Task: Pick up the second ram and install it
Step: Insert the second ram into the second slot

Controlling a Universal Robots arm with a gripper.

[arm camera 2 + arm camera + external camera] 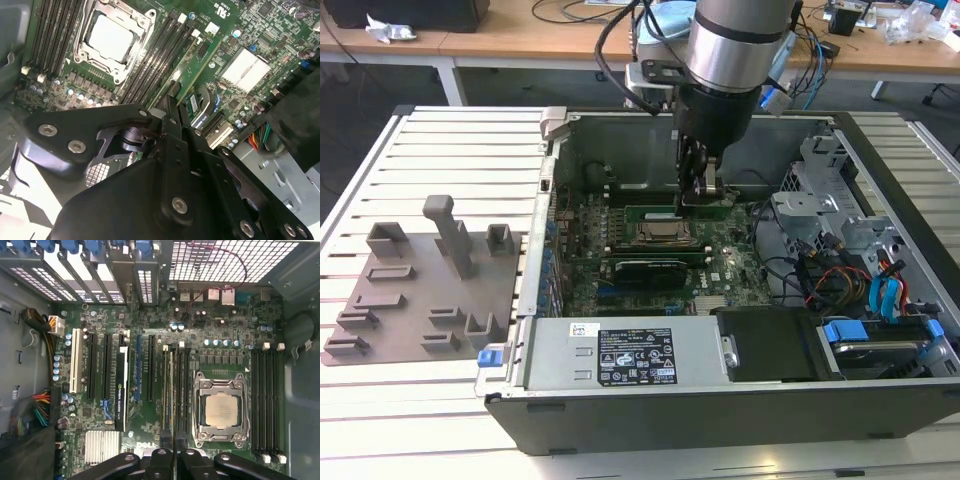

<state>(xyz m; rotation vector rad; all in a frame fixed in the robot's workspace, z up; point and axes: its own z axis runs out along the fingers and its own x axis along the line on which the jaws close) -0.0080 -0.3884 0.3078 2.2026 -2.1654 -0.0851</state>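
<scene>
A: Fingers (159,462)?
B: Pressed together, pinching the second ram (172,390) near its middle — that's in the first wrist view.
A: Where's the stick?
B: Held on edge above the motherboard (235,330) — upper middle of the exterior view, under the gripper (703,195), inside the open case (720,420).

Gripper (173,454) partly beyond the frame edge

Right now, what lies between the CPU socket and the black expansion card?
In the first wrist view: a bank of memory slots beside the CPU socket, with the second ram held above them, then a black slot and a blue slot before the expansion card.
</scene>
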